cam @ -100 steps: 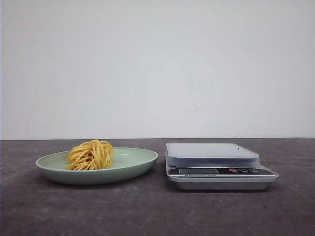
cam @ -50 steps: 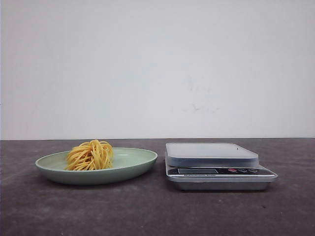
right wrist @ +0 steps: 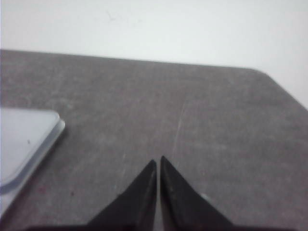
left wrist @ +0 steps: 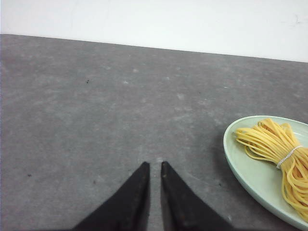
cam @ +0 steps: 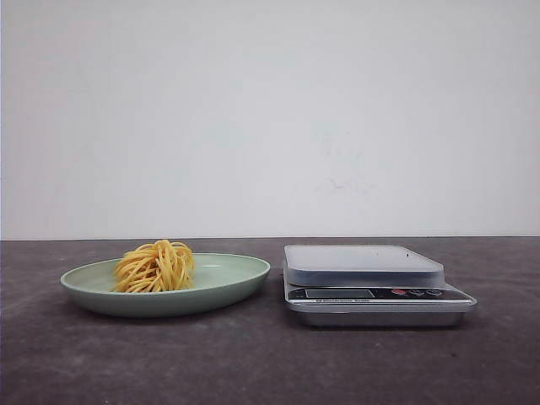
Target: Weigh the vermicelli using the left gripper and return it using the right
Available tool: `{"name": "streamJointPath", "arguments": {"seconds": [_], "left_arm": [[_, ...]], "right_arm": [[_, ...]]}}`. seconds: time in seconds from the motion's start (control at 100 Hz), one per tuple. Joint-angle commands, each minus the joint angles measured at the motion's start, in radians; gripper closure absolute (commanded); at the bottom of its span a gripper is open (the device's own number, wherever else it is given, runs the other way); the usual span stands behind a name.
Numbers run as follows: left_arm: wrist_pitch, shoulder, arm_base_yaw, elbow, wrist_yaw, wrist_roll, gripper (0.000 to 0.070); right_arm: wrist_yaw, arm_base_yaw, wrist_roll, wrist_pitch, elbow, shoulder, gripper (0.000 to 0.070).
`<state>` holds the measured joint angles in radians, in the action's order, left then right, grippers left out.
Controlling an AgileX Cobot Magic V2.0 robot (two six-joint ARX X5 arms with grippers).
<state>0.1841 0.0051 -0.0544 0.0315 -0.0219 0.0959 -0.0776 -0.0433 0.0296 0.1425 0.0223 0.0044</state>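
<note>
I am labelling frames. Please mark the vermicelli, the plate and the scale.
vermicelli (cam: 155, 266), front view, middle of the bundle.
plate (cam: 240, 277), front view, bare right rim.
scale (cam: 363, 257), front view, weighing platform.

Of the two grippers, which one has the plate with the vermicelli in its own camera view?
The left gripper: its wrist view shows the green plate holding the tied vermicelli. The right gripper sees only a corner of the scale.

A plain white wall (cam: 270, 118) stands behind the counter (cam: 253, 363); it meets the counter's far edge in a straight line; the counter top is dark grey and a bit speckled; soft, even light falls on everything.
</note>
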Motion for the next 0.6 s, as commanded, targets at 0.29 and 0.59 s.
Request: {"name": "streamJointPath", "arguments": {"seconds": [0.29, 0.59], "left_arm": [[0.004, -0.001, 0.001, -0.018, 0.003, -0.009, 0.0696], [0.004, -0.001, 0.001, -0.018, 0.003, -0.009, 0.0696]], "right_arm": [[0.0, 0.0, 0.005, 0.036, -0.01, 0.0, 0.0698], [0.0, 0.0, 0.005, 0.004, -0.01, 0.0, 0.0698]]}}
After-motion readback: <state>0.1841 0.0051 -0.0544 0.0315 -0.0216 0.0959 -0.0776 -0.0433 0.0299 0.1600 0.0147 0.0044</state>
